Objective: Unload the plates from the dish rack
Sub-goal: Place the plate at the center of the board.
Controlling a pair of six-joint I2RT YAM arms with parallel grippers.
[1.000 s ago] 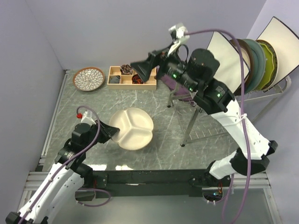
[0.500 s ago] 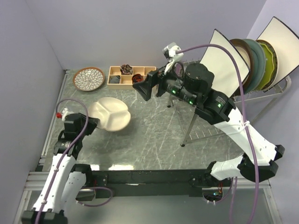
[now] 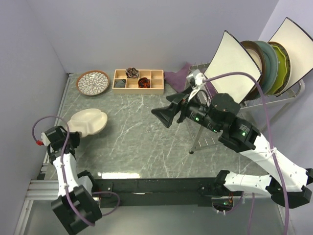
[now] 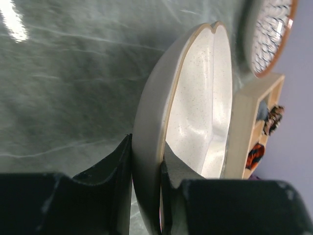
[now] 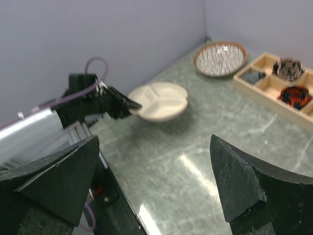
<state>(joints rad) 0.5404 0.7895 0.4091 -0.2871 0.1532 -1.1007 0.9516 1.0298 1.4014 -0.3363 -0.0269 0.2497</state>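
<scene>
My left gripper is shut on the rim of the cream divided plate, which it holds low over the table's left side. In the left wrist view the fingers pinch that plate edge-on. My right gripper hangs open and empty over the table's middle, its jaws wide apart. The dish rack stands at the right with a white square plate, a teal plate, a yellow-green plate and another white square plate upright in it. A brown-rimmed petal plate lies at the back left.
A wooden compartment tray with small items sits at the back, and a purple cloth lies beside it by the rack. Walls close in the left, back and right sides. The right wrist view shows the cream plate and the left arm.
The left arm has swung the cream plate from the table's middle to the left side. The right gripper has come away from above the compartment tray, nearer and lower, still open.
</scene>
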